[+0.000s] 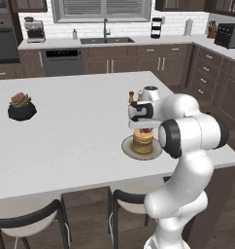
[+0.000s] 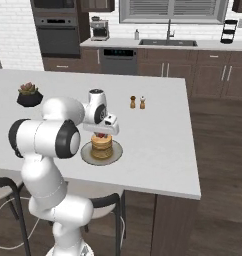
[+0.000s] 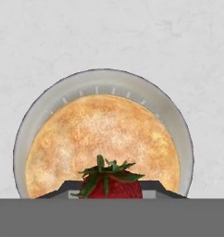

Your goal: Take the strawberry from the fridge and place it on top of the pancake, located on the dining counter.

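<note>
The tan pancake (image 3: 104, 134) stack sits on a round pale plate (image 3: 109, 81) on the white dining counter (image 1: 75, 131). In the hand view a red strawberry (image 3: 109, 185) with green leaves sits between my dark fingertips, right over the pancake's near part. My gripper (image 1: 144, 130) hangs just above the pancake (image 1: 142, 141), shut on the strawberry (image 1: 145, 130). From the right base view the gripper (image 2: 100, 134) stands over the pancake (image 2: 101, 146) with the strawberry (image 2: 100, 135) showing red beneath it. The fridge is out of view.
A dark pot with a succulent (image 1: 21, 107) stands at the counter's left. Two small shakers (image 2: 137, 102) sit beyond the plate. Dark chairs (image 1: 32, 223) stand at the counter's near edge. Brown cabinets and a sink run along the back wall.
</note>
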{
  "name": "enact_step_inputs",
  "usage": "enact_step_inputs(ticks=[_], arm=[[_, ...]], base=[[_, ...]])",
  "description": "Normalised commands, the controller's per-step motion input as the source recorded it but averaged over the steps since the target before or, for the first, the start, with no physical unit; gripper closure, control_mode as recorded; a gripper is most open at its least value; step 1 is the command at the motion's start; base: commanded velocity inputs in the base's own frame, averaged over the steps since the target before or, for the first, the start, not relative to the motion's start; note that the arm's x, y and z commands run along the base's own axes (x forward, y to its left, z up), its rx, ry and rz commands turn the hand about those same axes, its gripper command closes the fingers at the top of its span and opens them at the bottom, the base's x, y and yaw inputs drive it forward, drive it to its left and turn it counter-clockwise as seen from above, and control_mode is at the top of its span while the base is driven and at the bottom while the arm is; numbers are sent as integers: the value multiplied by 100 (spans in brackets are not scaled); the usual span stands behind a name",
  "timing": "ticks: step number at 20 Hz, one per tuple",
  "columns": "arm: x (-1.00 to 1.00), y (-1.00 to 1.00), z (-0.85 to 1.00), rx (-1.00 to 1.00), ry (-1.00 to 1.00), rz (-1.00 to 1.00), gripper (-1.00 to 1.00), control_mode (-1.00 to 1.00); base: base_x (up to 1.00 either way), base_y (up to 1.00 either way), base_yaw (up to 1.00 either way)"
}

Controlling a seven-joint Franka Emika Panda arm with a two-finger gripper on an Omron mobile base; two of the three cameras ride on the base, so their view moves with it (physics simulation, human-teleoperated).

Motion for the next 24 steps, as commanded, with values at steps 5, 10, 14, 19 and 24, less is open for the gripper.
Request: enact_step_inputs(ticks=[5,10,14,19,24], arm=[[0,1,-16,0,0,0,-100,-100],[0,2,-16,0,0,0,-100,-100],[0,1,-1,0,0,0,-100,-100],[0,6,25,-7,0,0,-100,-100],[-33,26,50,-20,-5,0,-100,-100]], base=[[0,0,0],[0,0,0],[0,0,0],[0,0,0],[0,0,0]])
